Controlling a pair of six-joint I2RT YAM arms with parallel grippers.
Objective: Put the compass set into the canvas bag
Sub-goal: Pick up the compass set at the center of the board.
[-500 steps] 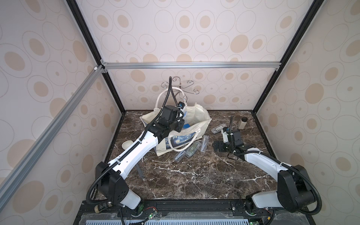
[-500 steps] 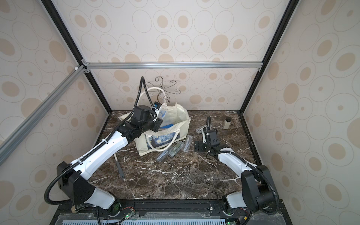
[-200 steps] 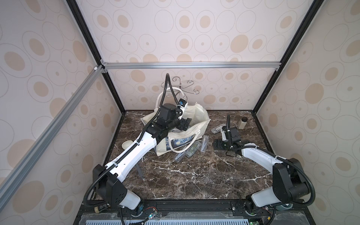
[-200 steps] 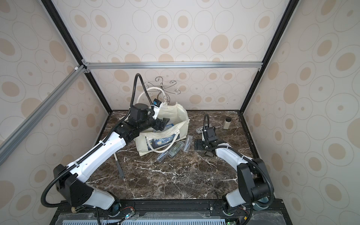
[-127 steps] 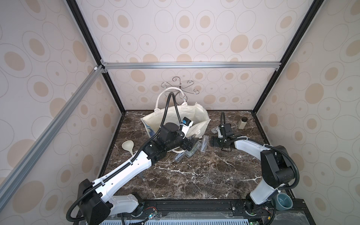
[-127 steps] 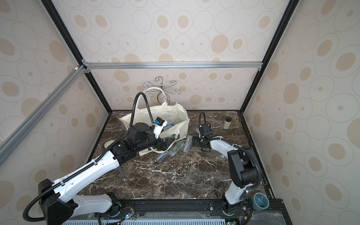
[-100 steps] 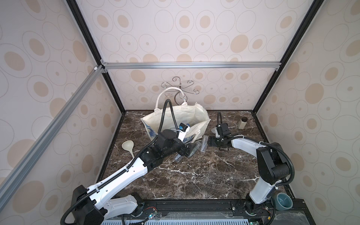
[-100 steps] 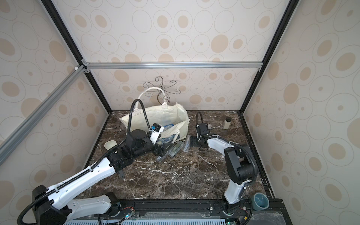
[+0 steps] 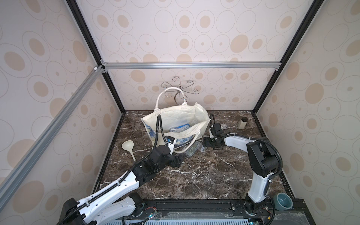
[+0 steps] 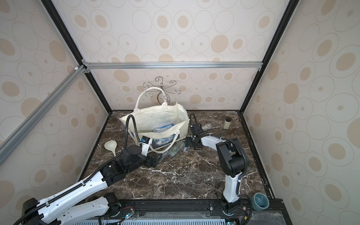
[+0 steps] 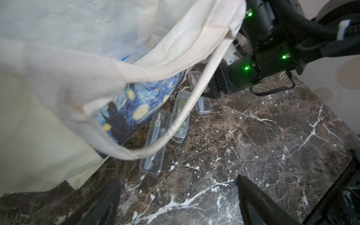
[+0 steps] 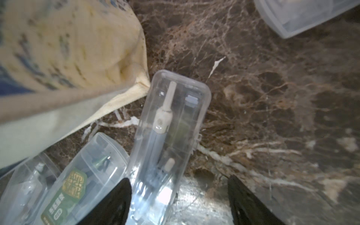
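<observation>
Clear plastic up first: straddling the compass set (image 12: 169, 126) with the right gripper (image 12: 178, 185), fingers spread either side, not pinching it. Lying flat on the brown marble table (image 9: 214, 175), right of centre in both top views, just beside the bottom corner of the canvas bag (image 9: 175, 116). Gaping open at upper centre there, with a blue-tinted case (image 9: 180, 127) inside. Hanging low at mid-frame with the left gripper (image 9: 176, 160), spread wide, gripping nothing, close to two loose cases (image 11: 155, 124) under the bag's handle (image 11: 136, 154).
</observation>
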